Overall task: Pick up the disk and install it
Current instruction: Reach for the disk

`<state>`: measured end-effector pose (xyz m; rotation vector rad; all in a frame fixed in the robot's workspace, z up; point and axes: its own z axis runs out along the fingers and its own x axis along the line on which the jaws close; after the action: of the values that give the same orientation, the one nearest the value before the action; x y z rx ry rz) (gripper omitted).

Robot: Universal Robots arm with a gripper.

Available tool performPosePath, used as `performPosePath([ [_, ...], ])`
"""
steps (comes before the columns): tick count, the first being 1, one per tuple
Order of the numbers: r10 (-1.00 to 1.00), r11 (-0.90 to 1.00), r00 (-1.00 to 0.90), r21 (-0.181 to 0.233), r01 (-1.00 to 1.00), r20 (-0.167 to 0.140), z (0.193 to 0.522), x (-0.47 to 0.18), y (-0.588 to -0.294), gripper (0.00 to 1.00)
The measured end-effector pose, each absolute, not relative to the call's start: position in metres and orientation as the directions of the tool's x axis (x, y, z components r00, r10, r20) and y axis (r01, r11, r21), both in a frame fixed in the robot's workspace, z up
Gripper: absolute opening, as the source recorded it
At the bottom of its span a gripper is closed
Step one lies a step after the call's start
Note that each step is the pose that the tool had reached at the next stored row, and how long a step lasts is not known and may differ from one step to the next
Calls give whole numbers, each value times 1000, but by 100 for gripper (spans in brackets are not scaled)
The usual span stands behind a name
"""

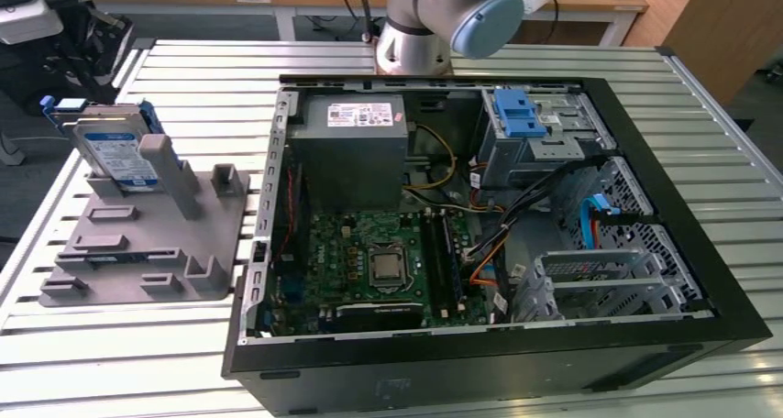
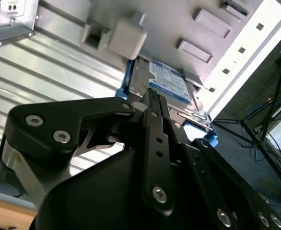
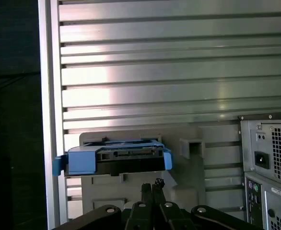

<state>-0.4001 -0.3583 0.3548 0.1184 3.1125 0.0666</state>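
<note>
Gripper [image 3: 152, 187] jaws were closed, empty, near but not touching the disk [image 3: 115, 160], which stood on edge in the grey holder [image 1: 135, 253] beside the open computer case [image 1: 490, 372] on the slatted table [image 1: 123, 354]. Step judged: approach for pick-up, disk not yet grasped. Grasp would call for jaws opened and centred over the disk's blue-framed edge

silver, blue-framed disk [image 1: 116, 152] leans upright in the grey stand [image 1: 135, 248].
</note>
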Motion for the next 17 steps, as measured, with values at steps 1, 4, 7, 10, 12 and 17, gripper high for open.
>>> performPosePath([
  [1, 76, 996, -997, 44, 75, -25, 354, -404, -357, 15],
  [4, 76, 996, -997, 44, 75, -25, 353, -415, -354, 15],
  [7, 77, 996, -997, 44, 75, -25, 352, -428, -351, 15],
  [10, 76, 996, -997, 44, 75, -24, 352, -438, -350, 15],
  [12, 76, 996, -997, 44, 75, -25, 352, -444, -349, 15],
  [17, 76, 996, -997, 44, 75, -24, 352, -449, -349, 15],
])
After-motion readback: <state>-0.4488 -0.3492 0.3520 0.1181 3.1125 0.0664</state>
